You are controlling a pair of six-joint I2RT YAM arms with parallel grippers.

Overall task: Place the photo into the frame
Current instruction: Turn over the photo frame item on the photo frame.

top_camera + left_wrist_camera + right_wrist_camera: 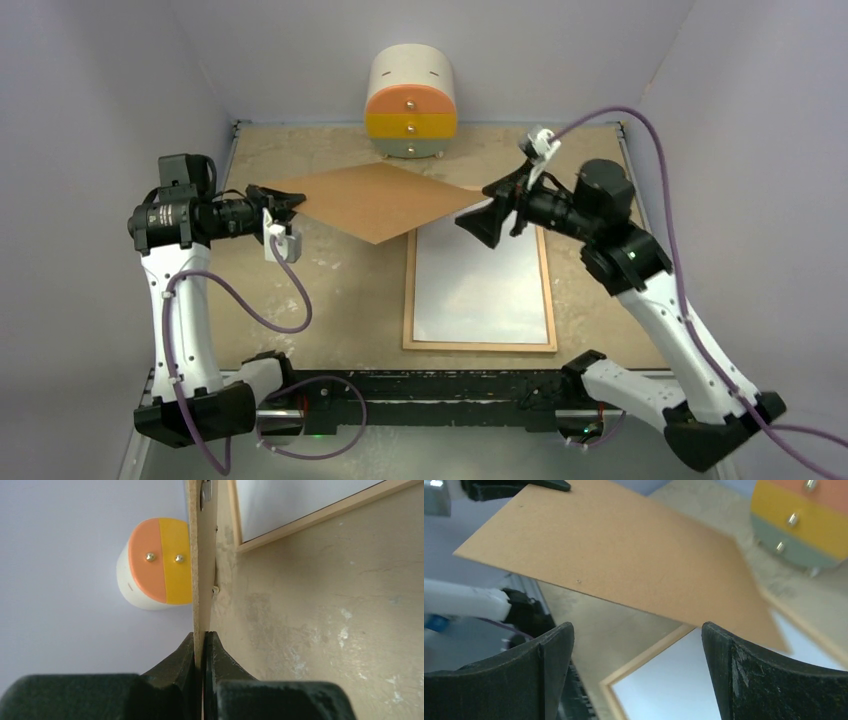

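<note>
The light wood frame (408, 300) lies flat on the table right of centre, and a pale white surface fills it. I cannot tell whether that surface is the photo, as no printed face shows. A plain brown backing board (380, 200) hangs tilted above the table, over the frame's far left corner. My left gripper (290, 205) is shut on the board's left corner, and the board's edge (200, 555) runs straight out from between its jaws (204, 640). My right gripper (487, 213) stands open just off the board's right corner, holding nothing. Below it (636, 630) is the frame's corner (644, 657).
A round cream cabinet (411, 104) with orange and yellow drawers stands at the back centre against the wall. It also appears in the left wrist view as the cabinet (155, 562). Pale walls close in the table on three sides.
</note>
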